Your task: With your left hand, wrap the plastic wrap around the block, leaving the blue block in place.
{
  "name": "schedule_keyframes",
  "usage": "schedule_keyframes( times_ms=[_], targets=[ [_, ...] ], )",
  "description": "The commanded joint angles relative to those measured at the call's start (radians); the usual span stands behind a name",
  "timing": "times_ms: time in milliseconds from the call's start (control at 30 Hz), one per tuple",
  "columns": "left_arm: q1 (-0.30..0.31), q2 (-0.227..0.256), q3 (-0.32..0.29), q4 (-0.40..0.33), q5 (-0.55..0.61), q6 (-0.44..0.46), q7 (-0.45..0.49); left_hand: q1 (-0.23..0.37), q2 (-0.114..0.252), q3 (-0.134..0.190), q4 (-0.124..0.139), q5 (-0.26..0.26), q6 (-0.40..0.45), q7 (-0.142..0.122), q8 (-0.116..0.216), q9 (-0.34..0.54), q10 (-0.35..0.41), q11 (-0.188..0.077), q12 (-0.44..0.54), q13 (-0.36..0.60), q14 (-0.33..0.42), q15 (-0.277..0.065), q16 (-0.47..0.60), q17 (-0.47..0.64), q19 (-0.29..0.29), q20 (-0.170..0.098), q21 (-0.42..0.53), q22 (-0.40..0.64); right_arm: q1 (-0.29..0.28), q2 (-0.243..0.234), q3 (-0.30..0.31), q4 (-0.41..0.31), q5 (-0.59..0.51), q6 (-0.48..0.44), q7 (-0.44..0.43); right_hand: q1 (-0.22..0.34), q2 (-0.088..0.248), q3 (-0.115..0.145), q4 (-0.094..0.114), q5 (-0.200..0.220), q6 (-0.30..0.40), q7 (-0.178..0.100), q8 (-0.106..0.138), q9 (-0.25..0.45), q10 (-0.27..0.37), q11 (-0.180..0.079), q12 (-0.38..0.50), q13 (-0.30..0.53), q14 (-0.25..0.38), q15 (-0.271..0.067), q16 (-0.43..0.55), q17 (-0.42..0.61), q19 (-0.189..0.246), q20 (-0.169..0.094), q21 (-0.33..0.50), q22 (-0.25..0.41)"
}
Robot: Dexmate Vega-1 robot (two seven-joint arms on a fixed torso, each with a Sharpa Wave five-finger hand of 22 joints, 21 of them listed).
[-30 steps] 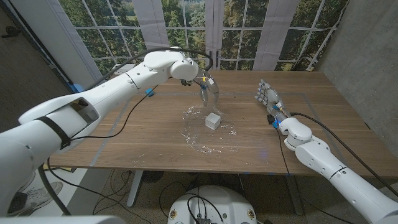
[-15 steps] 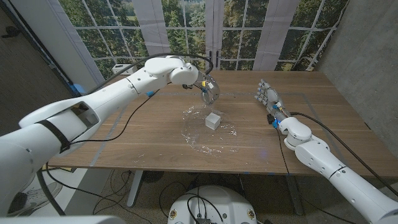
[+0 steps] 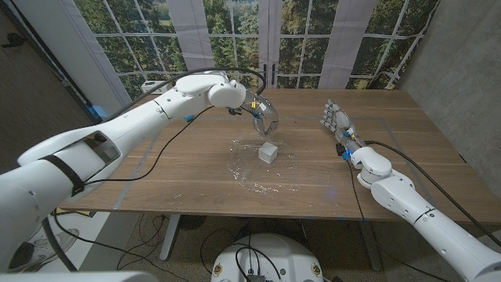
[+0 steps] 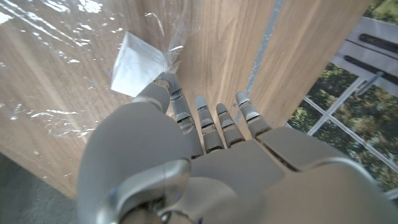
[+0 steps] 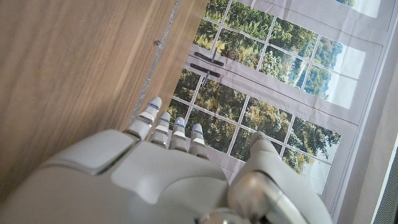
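Note:
A small pale block [image 3: 268, 151] [image 4: 135, 56] sits on a crinkled sheet of clear plastic wrap [image 3: 258, 174] [image 4: 43, 81] at the table's middle. My left hand [image 3: 254, 105] [image 4: 186, 149] hovers just behind and above the block. It pinches a lifted edge of the wrap, which arcs down from the fingers [image 4: 166, 87] to the block. Far to the right, my right hand [image 3: 337, 121] [image 5: 168, 168] hovers above the table with its fingers straight and apart, holding nothing.
The wooden table [image 3: 407, 149] has tape lines near its edges. A small blue object [image 3: 188, 117] lies behind my left arm at the back left. Windows stand behind the far edge.
My left hand has moved a little right and down toward the block. The block and my right hand have stayed put.

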Motion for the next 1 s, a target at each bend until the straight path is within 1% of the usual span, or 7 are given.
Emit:
schedule_keyframes(
  times_ms=[33, 567, 667, 733, 833, 900, 1000],
  targets=[
    [-0.017, -0.011, -0.012, 0.052, -0.207, -0.067, -0.112, 0.025, -0.001, -0.008, 0.0, 0.002, 0.006, -0.001, 0.017, 0.02, 0.052, -0.008, 0.022, 0.006, 0.039, -0.016, 0.017, 0.003, 0.022, 0.002, 0.013, 0.006, -0.021, -0.006, 0.009, -0.021, 0.0, 0.008, -0.01, -0.002, 0.006, 0.003, 0.006, 0.006, 0.008, -0.001, 0.0, 0.006, 0.007, -0.001, 0.002, 0.003, 0.01, 0.0, 0.008, 0.005, 0.009, 0.003, 0.004, 0.004],
    [-0.022, -0.007, 0.028, 0.006, -0.218, -0.046, -0.235, 0.054, -0.019, -0.03, 0.002, 0.007, 0.027, -0.012, 0.033, 0.018, 0.102, -0.019, 0.033, 0.012, 0.07, -0.025, 0.02, 0.002, 0.03, 0.008, 0.024, 0.005, -0.027, -0.008, 0.012, -0.023, 0.0, 0.019, -0.001, -0.004, 0.006, 0.002, 0.008, 0.006, 0.007, -0.002, -0.001, 0.006, 0.008, 0.002, 0.001, 0.003, 0.012, 0.0, 0.008, 0.004, 0.014, 0.002, 0.005, 0.003],
    [-0.027, -0.016, 0.038, 0.001, -0.217, 0.022, -0.306, 0.019, -0.039, -0.063, 0.024, 0.003, -0.001, -0.028, 0.017, 0.008, 0.138, -0.02, 0.039, 0.011, 0.085, -0.027, 0.022, 0.004, 0.023, 0.008, 0.024, 0.004, -0.028, -0.009, 0.013, -0.024, 0.002, 0.017, -0.001, -0.003, 0.006, 0.003, 0.008, 0.006, 0.008, -0.002, 0.0, 0.006, 0.008, -0.001, 0.001, 0.003, 0.014, 0.0, 0.008, 0.004, 0.015, 0.002, 0.005, 0.003],
    [-0.033, -0.023, 0.05, 0.001, -0.203, 0.061, -0.342, -0.112, -0.049, -0.119, 0.082, -0.004, -0.126, -0.024, -0.066, -0.032, 0.156, 0.015, 0.03, 0.005, 0.097, -0.017, 0.012, 0.007, 0.007, 0.016, 0.018, 0.0, -0.03, -0.009, 0.013, -0.028, -0.003, 0.014, -0.012, -0.003, 0.006, 0.003, 0.008, 0.007, 0.008, -0.003, -0.001, 0.006, 0.007, -0.001, 0.001, 0.003, 0.014, 0.001, 0.008, 0.004, 0.016, 0.002, 0.005, 0.003],
    [-0.003, 0.0, 0.049, -0.059, -0.119, 0.115, -0.303, -0.229, -0.049, -0.157, 0.134, -0.013, -0.203, -0.002, -0.139, -0.074, 0.202, 0.024, 0.034, -0.009, 0.148, -0.025, 0.02, 0.01, 0.005, 0.014, 0.016, -0.002, -0.028, -0.01, 0.013, -0.026, -0.002, 0.011, -0.009, -0.003, 0.007, 0.003, 0.008, 0.007, 0.008, -0.002, -0.001, 0.006, 0.008, 0.001, 0.001, 0.003, 0.015, 0.0, 0.008, 0.004, 0.016, 0.003, 0.005, 0.003],
    [0.007, 0.007, 0.047, -0.068, -0.094, 0.119, -0.279, -0.327, -0.05, -0.187, 0.176, -0.015, -0.289, -0.016, -0.207, -0.108, 0.164, 0.051, 0.003, -0.024, 0.135, -0.012, 0.0, 0.009, -0.019, 0.027, 0.003, -0.004, -0.026, -0.006, 0.013, -0.023, 0.002, 0.013, -0.007, -0.003, 0.007, 0.003, 0.009, 0.007, 0.008, -0.002, -0.001, 0.006, 0.007, -0.001, 0.0, 0.003, 0.016, 0.0, 0.008, 0.004, 0.016, 0.003, 0.005, 0.003],
    [0.009, 0.006, 0.056, -0.069, -0.067, 0.123, -0.283, -0.395, -0.05, -0.207, 0.204, -0.018, -0.361, -0.008, -0.255, -0.126, 0.088, 0.042, -0.04, -0.038, 0.103, 0.005, -0.019, 0.01, -0.048, 0.035, -0.014, -0.006, -0.019, -0.003, 0.011, -0.018, 0.002, 0.013, -0.004, -0.003, 0.007, 0.003, 0.009, 0.007, 0.008, -0.003, -0.001, 0.006, 0.007, -0.001, 0.0, 0.003, 0.015, 0.0, 0.008, 0.004, 0.016, 0.003, 0.005, 0.003]
  ],
)
